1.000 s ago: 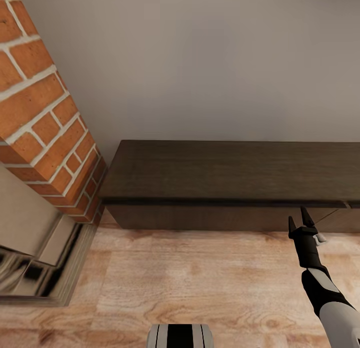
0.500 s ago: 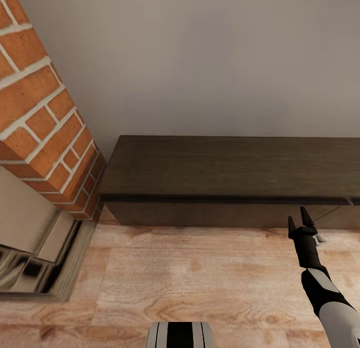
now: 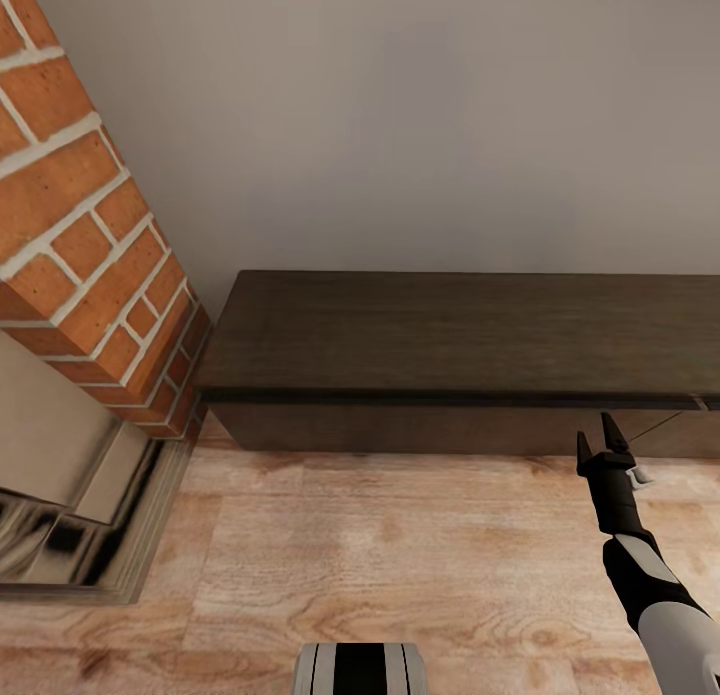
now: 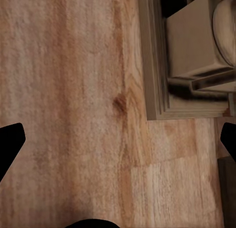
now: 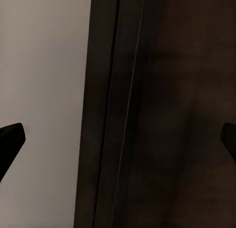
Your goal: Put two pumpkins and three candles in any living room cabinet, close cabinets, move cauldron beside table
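At the bottom edge of the head view sat the robot's own base [image 3: 360, 670], striped black and white, on the pale wooden floor [image 3: 400, 555]. Rising from the lower right corner, the right gripper [image 3: 601, 443] had its fingers spread apart and empty, tips pointed at the cabinet [image 3: 460, 335] and just short of its front edge. In the right wrist view the dark front filled the frame's right side, with a thin vertical seam [image 5: 129, 110] and pale wall beyond it on the left. The left gripper [image 4: 118, 139] hung over bare floor, fingers spread wide, holding nothing, beside the moulded foot of the fireplace surround [image 4: 191, 55]. The cabinet, long, low and dark, lay across the middle of the head view against the grey wall [image 3: 400, 125], its fronts apparently closed. A brick chimney column [image 3: 80, 215] stood at the upper left.

The fronts had no handles, so the fingertips could easily slip off the seam or simply push the drawer tighter shut.
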